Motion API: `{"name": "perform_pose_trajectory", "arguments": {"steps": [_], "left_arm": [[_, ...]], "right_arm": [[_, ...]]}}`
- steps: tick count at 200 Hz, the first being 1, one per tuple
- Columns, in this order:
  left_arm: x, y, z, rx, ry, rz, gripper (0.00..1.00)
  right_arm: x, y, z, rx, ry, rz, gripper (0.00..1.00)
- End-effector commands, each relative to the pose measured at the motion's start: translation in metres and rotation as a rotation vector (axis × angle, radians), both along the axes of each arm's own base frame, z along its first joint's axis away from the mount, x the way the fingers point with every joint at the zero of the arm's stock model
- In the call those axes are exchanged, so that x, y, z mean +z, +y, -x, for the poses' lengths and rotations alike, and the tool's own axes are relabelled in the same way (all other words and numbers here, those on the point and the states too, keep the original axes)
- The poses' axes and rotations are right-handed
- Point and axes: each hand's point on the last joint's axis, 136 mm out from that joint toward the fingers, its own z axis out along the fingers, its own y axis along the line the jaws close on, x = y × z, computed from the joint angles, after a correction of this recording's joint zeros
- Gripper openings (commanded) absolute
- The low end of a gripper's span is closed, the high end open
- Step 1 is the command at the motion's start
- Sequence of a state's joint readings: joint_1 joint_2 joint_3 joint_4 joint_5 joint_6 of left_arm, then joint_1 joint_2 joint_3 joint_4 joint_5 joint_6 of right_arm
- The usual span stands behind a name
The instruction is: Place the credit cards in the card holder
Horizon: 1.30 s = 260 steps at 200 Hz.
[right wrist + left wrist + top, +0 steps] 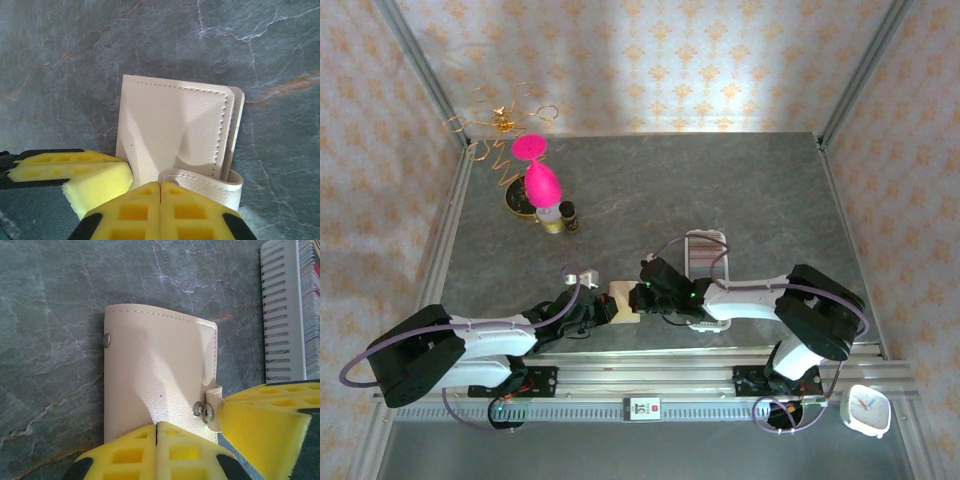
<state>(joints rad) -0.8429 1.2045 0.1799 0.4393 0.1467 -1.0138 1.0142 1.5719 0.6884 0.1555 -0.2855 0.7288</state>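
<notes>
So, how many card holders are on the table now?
1. The card holder lies folded on the table near its front edge, between the left gripper and the right gripper, both with fingers shut. Another could be hidden under the arms.

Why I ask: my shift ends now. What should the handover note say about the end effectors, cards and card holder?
Left end effector: shut, tips at the near edge of the card holder.
Right end effector: shut at the snap tab; whether it grips the tab is unclear.
Credit cards: standing in the white tray beside the holder.
Done: nothing visible; holder lies folded.
Left: open it, load the cards.
</notes>
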Motion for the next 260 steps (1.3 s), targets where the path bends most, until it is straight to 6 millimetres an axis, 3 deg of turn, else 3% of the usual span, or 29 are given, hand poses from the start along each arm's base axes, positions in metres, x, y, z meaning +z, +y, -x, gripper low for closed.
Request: {"name": "perform_pose_trajectory", "arguments": {"steps": [1, 100, 158, 208, 260], "left_arm": [[-0.016, 0.004, 0.013, -0.025, 0.06, -0.044, 0.0], [-0.017, 0.002, 0.012, -0.031, 0.06, -0.046, 0.0], [-0.017, 0.003, 0.011, -0.029, 0.059, -0.049, 0.0], [-0.017, 0.005, 0.011, -0.023, 0.052, -0.059, 0.0], [-0.003, 0.015, 0.003, 0.019, 0.003, -0.095, 0.0]], "right_arm": [[0.002, 0.008, 0.0, 0.027, -0.009, -0.002, 0.0], [-0.007, 0.01, 0.002, 0.027, 0.012, 0.002, 0.0], [-0.045, -0.011, 0.01, 0.007, 0.057, 0.161, 0.0], [-0.079, -0.051, 0.019, -0.044, 0.089, 0.341, 0.0], [-0.059, -0.032, 0.008, -0.061, 0.045, 0.249, 0.0]]}}
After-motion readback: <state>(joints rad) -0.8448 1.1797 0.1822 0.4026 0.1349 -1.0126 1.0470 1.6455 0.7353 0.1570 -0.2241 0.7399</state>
